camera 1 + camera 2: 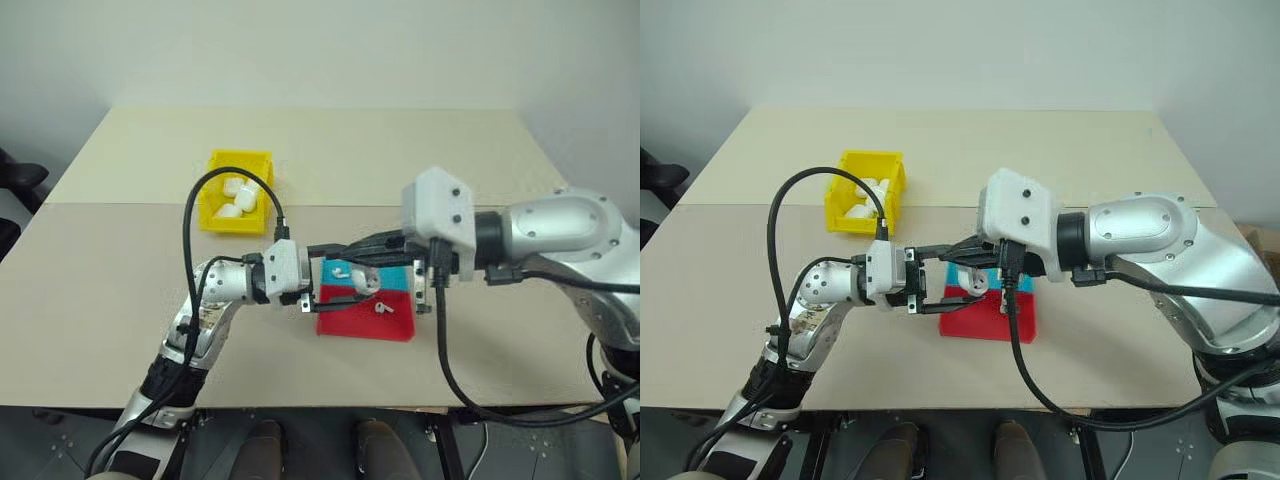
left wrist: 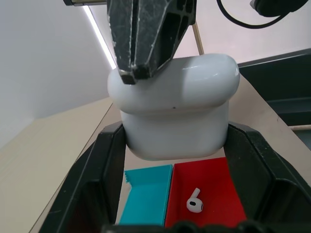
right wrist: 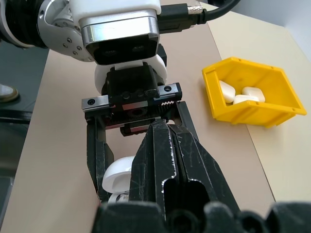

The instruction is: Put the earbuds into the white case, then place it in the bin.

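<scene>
I have the white case (image 2: 175, 111) gripped between the left gripper (image 1: 345, 285) fingers, lifted above the trays; my right gripper (image 2: 141, 43), clenched shut, presses its tip on the case's lid. Below the case, one earbud (image 2: 194, 201) lies in the red tray (image 2: 218, 184), beside the blue tray (image 2: 146, 194). Farther off sits the yellow bin (image 1: 238, 190). I judge loading done; next, push the lid closed and take the case to the bin

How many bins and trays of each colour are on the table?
Yellow bin: 1
Blue tray: 1
Red tray: 1
Total: 3
</scene>
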You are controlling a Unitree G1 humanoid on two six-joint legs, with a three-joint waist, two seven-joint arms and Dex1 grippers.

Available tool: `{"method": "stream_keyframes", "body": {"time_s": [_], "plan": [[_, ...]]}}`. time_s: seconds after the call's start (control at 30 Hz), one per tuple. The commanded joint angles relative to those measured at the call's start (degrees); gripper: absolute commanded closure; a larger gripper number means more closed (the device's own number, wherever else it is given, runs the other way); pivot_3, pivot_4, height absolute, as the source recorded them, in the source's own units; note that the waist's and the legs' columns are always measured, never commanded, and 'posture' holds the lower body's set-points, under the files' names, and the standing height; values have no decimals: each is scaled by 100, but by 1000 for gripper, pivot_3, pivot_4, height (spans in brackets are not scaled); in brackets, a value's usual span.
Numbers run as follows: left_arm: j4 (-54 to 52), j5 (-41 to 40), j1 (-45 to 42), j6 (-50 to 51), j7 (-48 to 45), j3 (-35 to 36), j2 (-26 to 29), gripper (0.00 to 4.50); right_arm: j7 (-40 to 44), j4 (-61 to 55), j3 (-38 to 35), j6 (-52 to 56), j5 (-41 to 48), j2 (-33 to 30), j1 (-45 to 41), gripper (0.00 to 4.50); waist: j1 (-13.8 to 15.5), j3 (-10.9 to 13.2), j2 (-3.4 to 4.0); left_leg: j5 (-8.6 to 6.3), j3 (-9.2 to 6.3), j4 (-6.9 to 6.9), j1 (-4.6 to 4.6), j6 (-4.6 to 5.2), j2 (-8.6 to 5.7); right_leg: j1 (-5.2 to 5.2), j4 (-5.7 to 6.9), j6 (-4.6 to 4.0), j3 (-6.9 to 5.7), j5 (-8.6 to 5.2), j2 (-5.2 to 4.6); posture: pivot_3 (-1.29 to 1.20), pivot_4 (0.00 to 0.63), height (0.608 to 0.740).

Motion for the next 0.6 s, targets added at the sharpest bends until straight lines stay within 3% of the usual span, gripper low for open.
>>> {"method": "stream_keyframes", "body": {"time_s": [0.03, 0.4, 0.6], "plan": [[-125, 36, -93, -103, 101, -5, -31, 1737, 116, -320, 185, -250, -473, -127, 52, 4479, -3, 0, 0, 0, 0, 0, 0, 0, 0, 0, 0, 0, 0, 0, 0, 0, 150, 740], [-124, -265, -75, -199, 98, 211, -168, 1737, 337, -290, 251, -459, -1301, -443, 386, 4479, -1, 0, 0, 0, 0, 4, 2, 0, 0, 2, 1, 0, -1, 0, 0, 0, 150, 740], [-46, -292, -108, -233, 126, 250, -208, 1737, 347, -339, -173, -441, -1102, -355, 407, 4479, -4, 0, 0, 0, 0, 6, 5, 0, 1, 4, 3, 0, 0, 0, 1, 0, 150, 740]]}}
